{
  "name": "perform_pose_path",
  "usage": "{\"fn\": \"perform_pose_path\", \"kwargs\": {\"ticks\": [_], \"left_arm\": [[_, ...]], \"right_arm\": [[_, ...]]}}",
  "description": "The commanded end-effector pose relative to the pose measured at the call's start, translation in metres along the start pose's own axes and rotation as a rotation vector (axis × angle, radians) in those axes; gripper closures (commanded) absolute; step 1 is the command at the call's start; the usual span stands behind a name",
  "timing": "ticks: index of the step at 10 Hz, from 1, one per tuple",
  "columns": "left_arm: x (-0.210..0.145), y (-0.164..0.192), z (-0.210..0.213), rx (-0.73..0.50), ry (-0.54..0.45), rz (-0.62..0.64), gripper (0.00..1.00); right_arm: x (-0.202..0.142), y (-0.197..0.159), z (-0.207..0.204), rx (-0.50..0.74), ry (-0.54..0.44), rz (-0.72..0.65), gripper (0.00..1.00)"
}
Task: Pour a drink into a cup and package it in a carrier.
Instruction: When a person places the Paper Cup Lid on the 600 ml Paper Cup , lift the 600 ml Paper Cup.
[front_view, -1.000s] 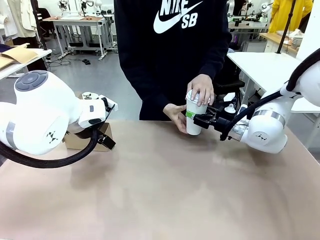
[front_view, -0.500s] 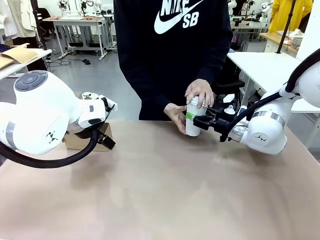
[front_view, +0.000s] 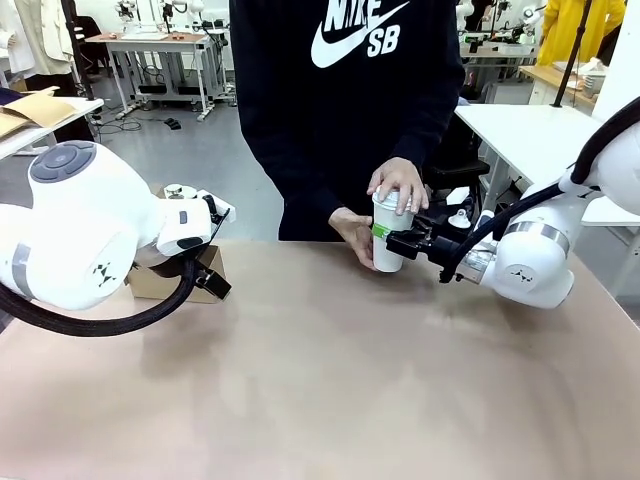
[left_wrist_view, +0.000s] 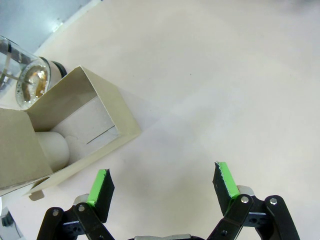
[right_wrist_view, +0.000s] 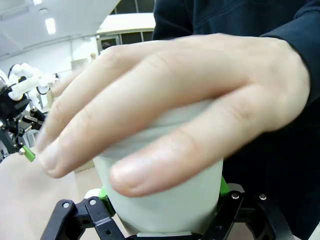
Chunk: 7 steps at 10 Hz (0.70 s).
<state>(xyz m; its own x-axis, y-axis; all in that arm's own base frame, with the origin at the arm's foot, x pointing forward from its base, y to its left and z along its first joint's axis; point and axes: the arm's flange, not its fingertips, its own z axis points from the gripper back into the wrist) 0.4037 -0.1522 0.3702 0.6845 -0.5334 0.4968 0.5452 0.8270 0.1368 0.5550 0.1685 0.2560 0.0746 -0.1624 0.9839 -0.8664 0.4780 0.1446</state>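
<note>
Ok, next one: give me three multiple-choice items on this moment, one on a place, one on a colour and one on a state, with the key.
1. Where is the tall white paper cup?
A) in a carrier hole
B) at the table's near edge
C) near the far edge of the table, in front of the person

2. What colour is the low cardboard carrier?
A) white
B) brown
C) black

3. How is the right gripper?
A) shut on the cup
B) open beside it
C) shut on nothing

Key: C, the front view shows it there; B, its walls are plain brown board; A, its green pads press both sides of the cup.
</note>
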Motion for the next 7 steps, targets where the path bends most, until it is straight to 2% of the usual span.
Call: {"fn": "perform_pose_path", "kwargs": {"ticks": [1, 7], "left_arm": [[-0.0001, 0.0002, 0.0002, -0.001, -0.001, 0.001, 0.0], [-0.0001, 0.0002, 0.0002, -0.001, -0.001, 0.001, 0.0]], "right_arm": [[0.0062, 0.0005, -0.0016, -0.001, -0.004, 0.008, 0.19], [0.0062, 0.0005, -0.0016, -0.001, -0.004, 0.008, 0.19]]}}
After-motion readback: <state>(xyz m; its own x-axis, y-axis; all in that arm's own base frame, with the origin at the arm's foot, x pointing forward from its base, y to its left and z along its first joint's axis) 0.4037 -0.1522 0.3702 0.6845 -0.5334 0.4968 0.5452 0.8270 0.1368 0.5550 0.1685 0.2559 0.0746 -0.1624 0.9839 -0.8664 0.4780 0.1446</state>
